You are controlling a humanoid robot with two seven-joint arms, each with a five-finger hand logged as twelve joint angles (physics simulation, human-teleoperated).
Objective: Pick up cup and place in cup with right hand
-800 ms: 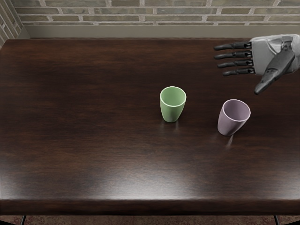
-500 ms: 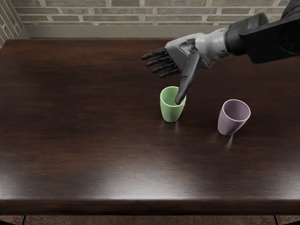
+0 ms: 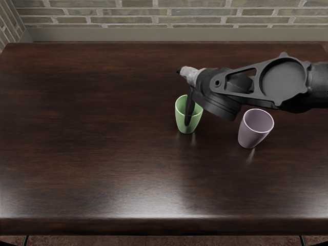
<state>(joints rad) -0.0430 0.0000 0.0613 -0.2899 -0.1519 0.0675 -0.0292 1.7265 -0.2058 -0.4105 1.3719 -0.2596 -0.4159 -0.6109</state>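
Bench (image 3: 87,164), dark and glossy, takes up most of your frame. Over it your right arm (image 3: 283,79) reaches in from the right edge, its forearm crossing the upper right of the picture. At its end, just above centre, your right hand (image 3: 189,75) is largely hidden behind the wrist, so you cannot tell whether the fingers are spread or curled. Below that, your green cup (image 3: 181,120) stands upright near the middle; your purple cup (image 3: 251,134) stands upright to its right, lower in the frame and apart from it. Smallest, the thumb (image 3: 189,108) hangs down across the front of the green cup; you can't tell if it touches.

You look to be at the reach before the grasp, with the green cup the likely pick. Next you need to settle the hand around its wall, close evenly without tipping it, then lift it clear of the purple rim before bringing it over and lowering it in.
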